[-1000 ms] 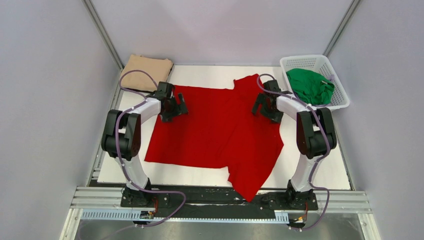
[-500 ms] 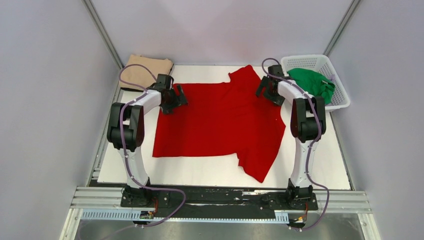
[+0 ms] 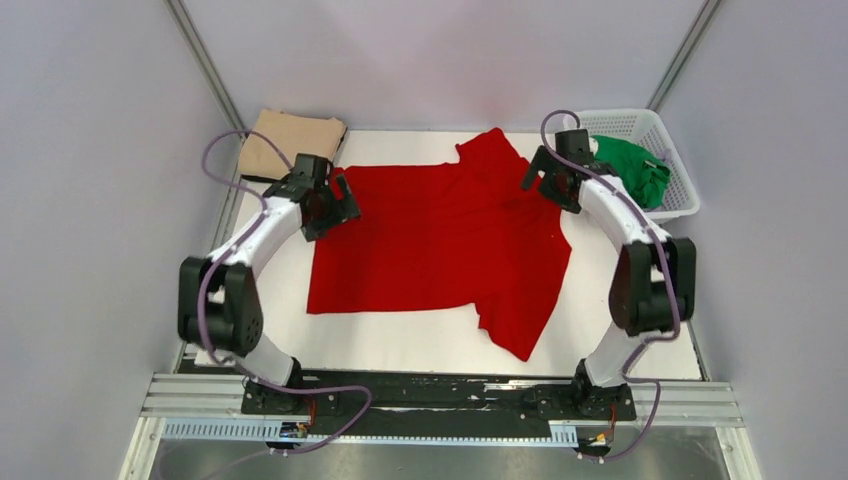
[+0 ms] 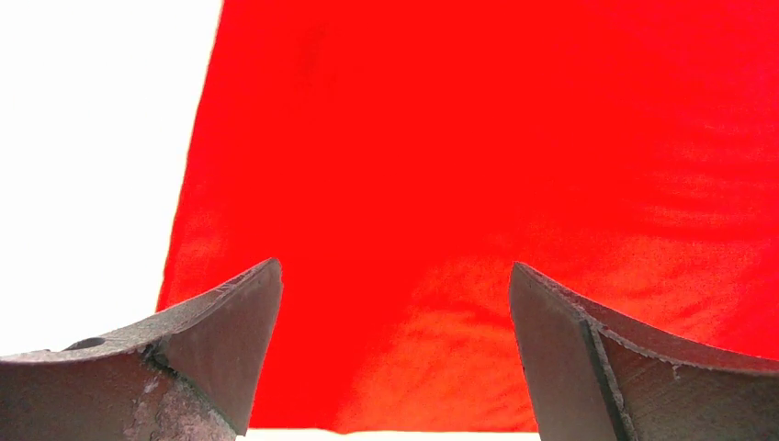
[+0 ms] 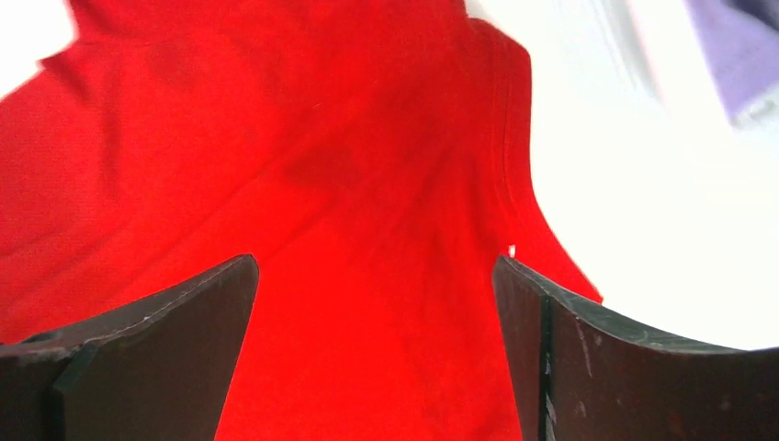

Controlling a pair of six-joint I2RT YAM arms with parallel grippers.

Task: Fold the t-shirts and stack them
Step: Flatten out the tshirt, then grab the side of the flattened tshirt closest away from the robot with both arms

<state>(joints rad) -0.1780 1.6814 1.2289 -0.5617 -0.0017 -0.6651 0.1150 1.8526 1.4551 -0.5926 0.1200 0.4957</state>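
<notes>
The left claw (image 3: 338,203) stands spread wide with nothing between its jaws. Its wrist view shows only flat red cloth under the gap, with the shirt's edge and bare white bench (image 3: 400,345) off to the left. The right claw (image 3: 545,180) is spread just as wide and equally empty, poised over a ribbed seam of the same cloth.

A second ago the red t-shirt (image 3: 440,240) lay lower in the overhead frame, its lower sleeve drooping past the near edge of the bench toward the rail. Now the whole garment sits farther up and fully on the white surface, and over the last half second it has not shifted. Only the arms have moved, their elbows swinging out toward the left and right sides of the frame. This leaves the claws at the shirt's upper-left corner and at its upper-right shoulder area.

This suggests the dragging and laying-out step is finished. The shirt lies sideways and mostly flat, one sleeve pointing to top centre and the other to lower centre-right, with some rumpling along its right side. A first fold looks like the next job.

The tan t-shirt (image 3: 290,140) rests folded at upper left. The green t-shirt (image 3: 625,170) sits crumpled in the white basket (image 3: 680,190) at upper right, apparently still waiting.
</notes>
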